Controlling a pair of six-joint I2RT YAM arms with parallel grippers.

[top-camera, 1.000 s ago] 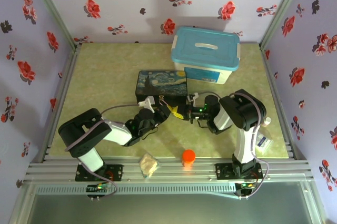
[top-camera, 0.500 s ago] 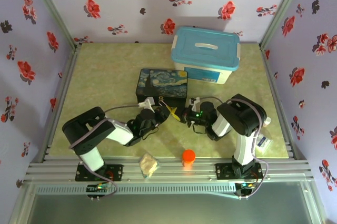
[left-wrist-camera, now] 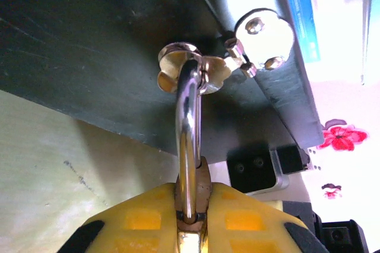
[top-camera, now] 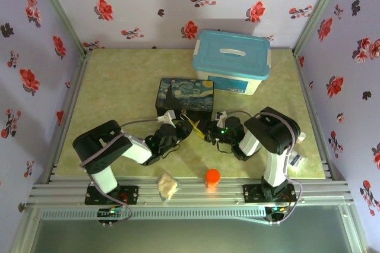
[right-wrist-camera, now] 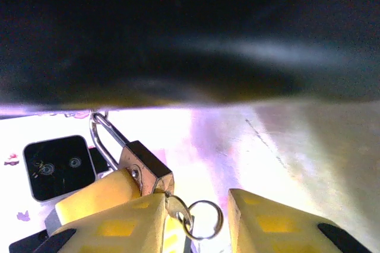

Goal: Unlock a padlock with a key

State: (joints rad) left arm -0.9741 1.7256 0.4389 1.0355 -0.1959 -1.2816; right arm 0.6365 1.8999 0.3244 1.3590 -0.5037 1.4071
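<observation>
On the green tabletop (top-camera: 119,81), against the dark painted box (top-camera: 184,95), the left pincer (left-wrist-camera: 191,205) clamps the small brass padlock (right-wrist-camera: 145,167), thin grey key (right-wrist-camera: 177,210) inserted. The right pincer (right-wrist-camera: 196,205) gapes around it; next, I'd judge: pinch and turn.

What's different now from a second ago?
The right gripper moved down slightly; its jaws now stand apart beside the key in the lock. The left gripper stays shut on the padlock, hung on the painted box. Tub and orange cylinder unmoved.
</observation>
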